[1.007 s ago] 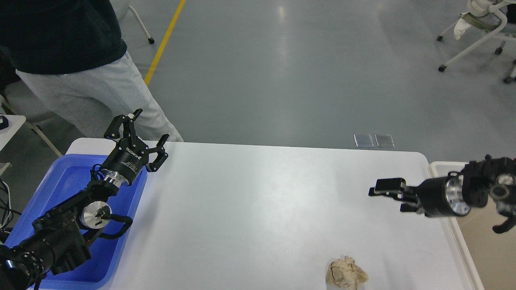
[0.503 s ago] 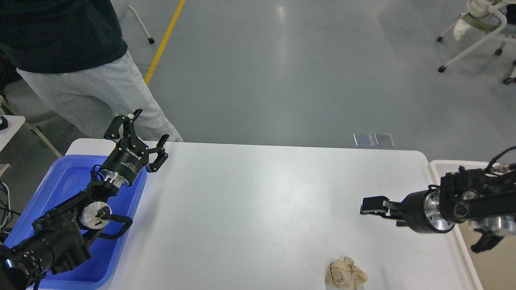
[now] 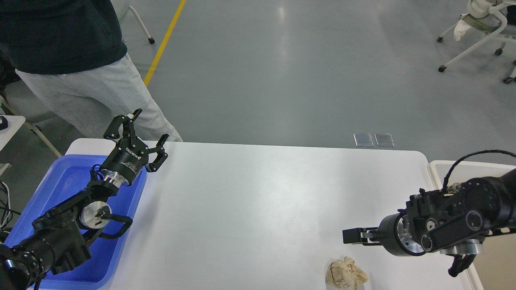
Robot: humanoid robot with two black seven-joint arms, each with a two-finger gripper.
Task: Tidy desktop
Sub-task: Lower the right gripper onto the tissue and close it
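Observation:
The white desktop (image 3: 258,193) fills the middle of the head view. A crumpled beige paper ball (image 3: 346,274) lies on it near the front edge, right of centre. My right gripper (image 3: 350,236) points mostly down, above and beside the paper ball, apart from it. It is seen side-on, so its fingers cannot be told apart. My left gripper (image 3: 150,127) is open and empty, held above the far left corner of the desktop, over the edge of the blue tray (image 3: 66,181).
An off-white bin (image 3: 439,167) stands at the desktop's right edge, partly hidden by my right arm. A person (image 3: 76,68) stands behind the far left corner. A wheeled chair (image 3: 483,32) is at the far right on the floor.
My right gripper has moved toward the front edge and leftward, down toward the crumpled paper ball. My left arm has not moved.

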